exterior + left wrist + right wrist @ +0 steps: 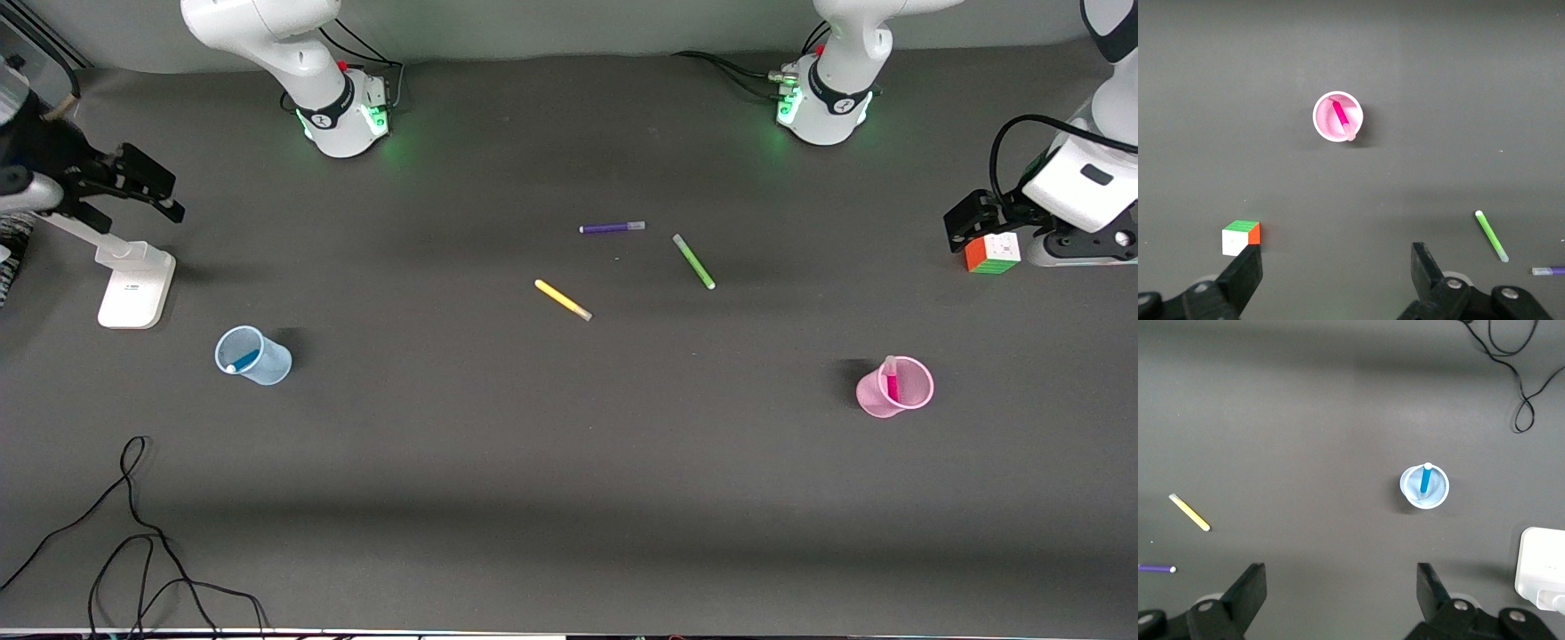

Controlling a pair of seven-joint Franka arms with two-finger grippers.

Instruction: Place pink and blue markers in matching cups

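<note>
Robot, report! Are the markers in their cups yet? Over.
Left gripper, right gripper open, empty, up. Pink marker in pink cup; blue marker in blue cup. Nothing blocking.

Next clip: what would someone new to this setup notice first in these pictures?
Two bright cups stand apart on the dark table, each with its matching marker inside: the pink cup with the pink marker toward the left arm's end, the blue cup with the blue marker toward the right arm's end. Between them, farther from the front camera, lie a purple marker, a green marker and a yellow marker.
</note>
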